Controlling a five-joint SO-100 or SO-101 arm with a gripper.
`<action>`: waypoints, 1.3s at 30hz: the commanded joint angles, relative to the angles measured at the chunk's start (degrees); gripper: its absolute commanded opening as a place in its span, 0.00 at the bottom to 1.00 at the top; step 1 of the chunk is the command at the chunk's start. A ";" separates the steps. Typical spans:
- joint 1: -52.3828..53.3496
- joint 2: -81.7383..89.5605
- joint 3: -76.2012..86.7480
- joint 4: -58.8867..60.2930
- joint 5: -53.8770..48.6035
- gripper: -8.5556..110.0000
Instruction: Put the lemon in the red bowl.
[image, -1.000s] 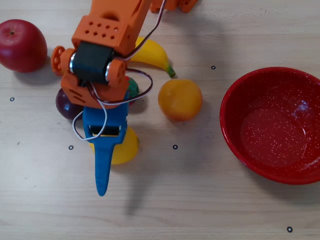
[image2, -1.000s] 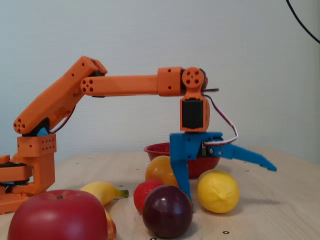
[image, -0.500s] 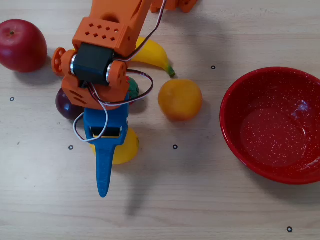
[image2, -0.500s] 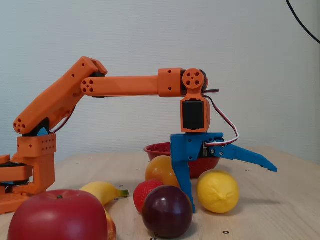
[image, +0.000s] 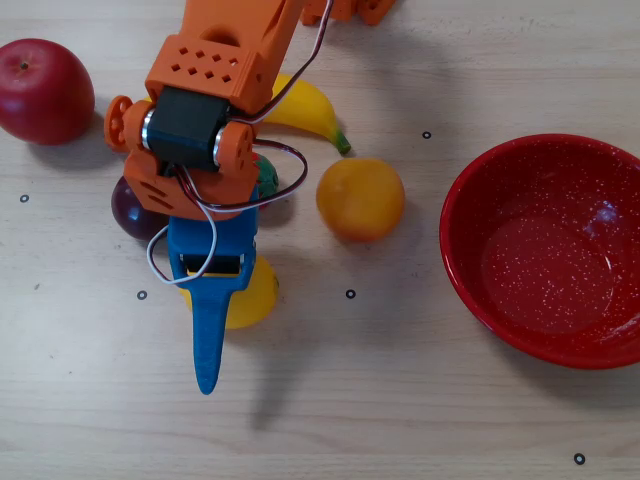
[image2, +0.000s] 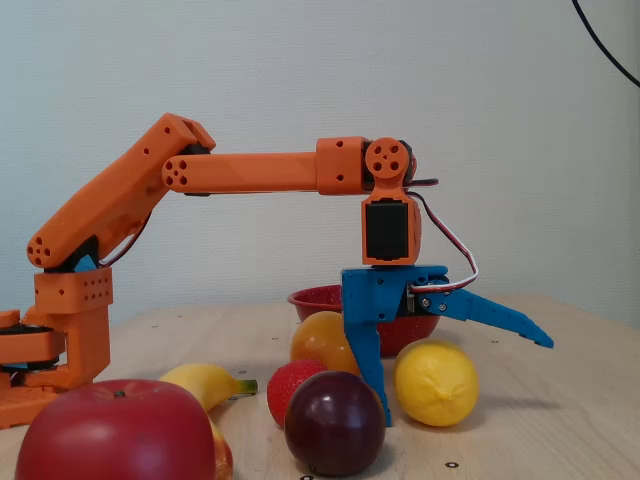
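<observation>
The lemon (image: 248, 298) is bright yellow and lies on the table, half hidden under my blue gripper (image: 212, 325) in the overhead view. In the fixed view the lemon (image2: 435, 382) sits in the open gripper (image2: 466, 381). One finger stands upright close beside it with its tip at the table. The other finger is swung out and raised above it. The jaws are wide apart and hold nothing. The red bowl (image: 455, 215) with white speckles stands empty at the right of the overhead view, and its rim (image2: 318, 299) shows behind the gripper in the fixed view.
An orange fruit (image: 360, 198) lies between the lemon and the bowl. A banana (image: 305, 108), a strawberry (image: 267, 176) and a dark plum (image: 130, 212) lie under and around the wrist. A red apple (image: 42, 90) is at far left. The orange arm base (image2: 60, 340) stands at the fixed view's left.
</observation>
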 joint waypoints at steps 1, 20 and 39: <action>-0.44 2.81 -4.57 -1.23 1.49 0.62; 0.09 2.11 -4.75 -1.23 1.58 0.58; -0.97 1.67 -5.63 -1.41 1.67 0.46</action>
